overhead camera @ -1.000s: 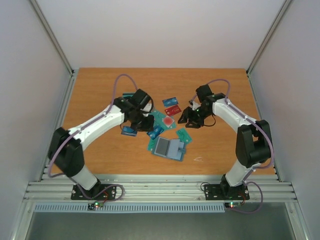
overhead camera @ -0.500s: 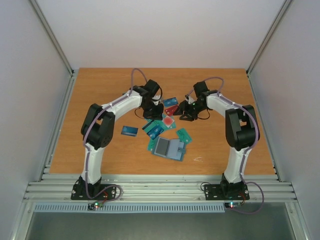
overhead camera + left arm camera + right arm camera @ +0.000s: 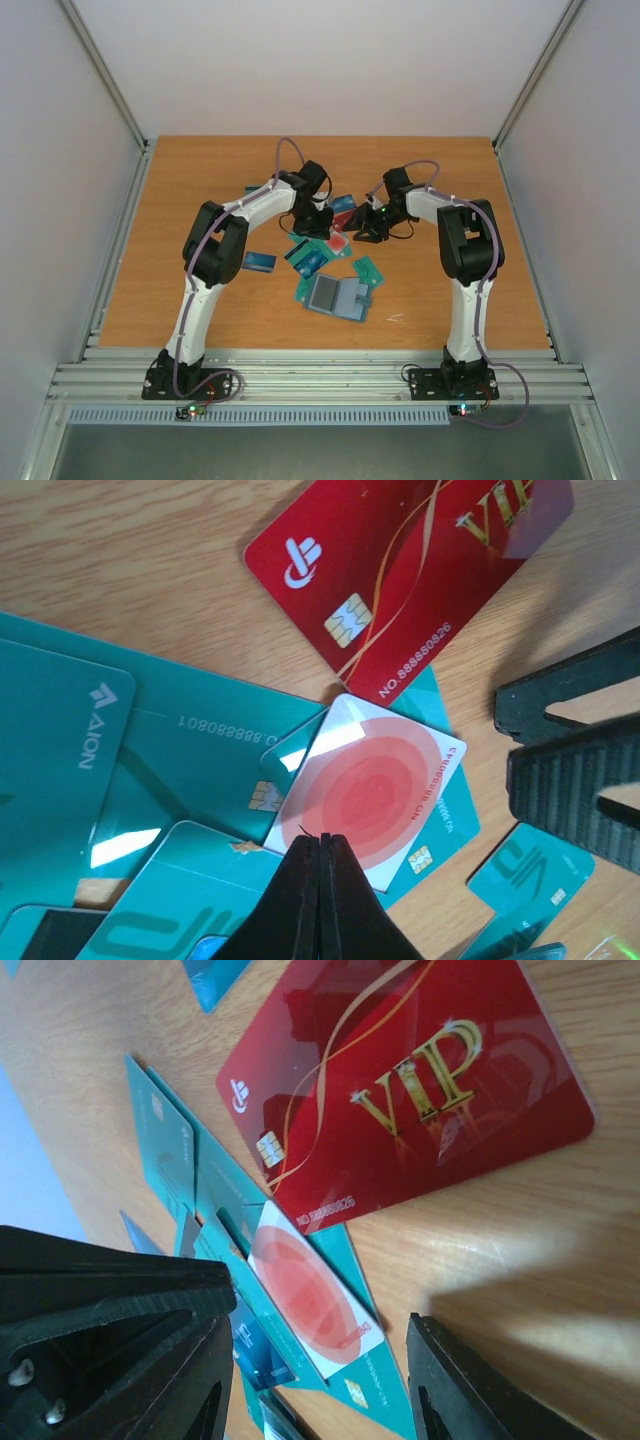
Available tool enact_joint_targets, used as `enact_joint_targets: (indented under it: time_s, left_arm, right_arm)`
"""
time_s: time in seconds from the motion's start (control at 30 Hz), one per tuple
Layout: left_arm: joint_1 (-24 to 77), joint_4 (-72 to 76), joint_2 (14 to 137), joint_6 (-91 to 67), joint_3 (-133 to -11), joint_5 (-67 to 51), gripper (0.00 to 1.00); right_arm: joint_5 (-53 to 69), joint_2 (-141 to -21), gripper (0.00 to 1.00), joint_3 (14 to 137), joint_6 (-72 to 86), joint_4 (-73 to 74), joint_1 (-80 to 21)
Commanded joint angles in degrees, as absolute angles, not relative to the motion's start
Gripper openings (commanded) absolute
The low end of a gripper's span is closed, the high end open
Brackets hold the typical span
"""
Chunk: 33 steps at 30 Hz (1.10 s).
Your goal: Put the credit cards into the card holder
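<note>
The left tool [image 3: 320,880], shut and empty, sets its tip on the white-and-red card [image 3: 375,790], probably pinning it for the half-open right tool [image 3: 310,1360] beside it; the card holder [image 3: 338,297] lies open at 6 o'clock from it.

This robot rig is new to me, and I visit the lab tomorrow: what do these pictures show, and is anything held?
Two white robot arms, each ending in a two-finger gripper, are bolted at the table's near edge. The wide picture looks down from above; each close-up comes from a wrist camera. On the wooden table lie teal cards, a red VIP card, a white card with a red circle, and an open card holder. The left gripper is shut over the white card; the right gripper is open. Neither visibly holds anything.
</note>
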<state>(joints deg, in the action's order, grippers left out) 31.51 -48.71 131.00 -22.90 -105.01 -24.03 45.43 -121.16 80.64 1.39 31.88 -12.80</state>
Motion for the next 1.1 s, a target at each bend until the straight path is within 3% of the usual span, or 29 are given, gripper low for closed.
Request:
enact_joint_targets:
  time_s: [0.0,0.83,1.07]
  left_arm:
    - [31.36,-50.70,130.64,-19.45,-105.71,-21.53,0.00]
    - [31.37,-46.99,134.74,-18.32,-99.76,-25.06,0.00]
    - [31.38,-47.47,131.03,-18.63,-99.61,-24.51,0.00]
  right_arm:
    - [47.95,-122.94,0.49,81.74,0.96,29.73,-12.48]
    - [57.81,-122.41,0.45,79.61,-4.61,29.73,-12.67]
    - [49.76,-118.75,0.45,78.73,-6.87,32.24,-12.61]
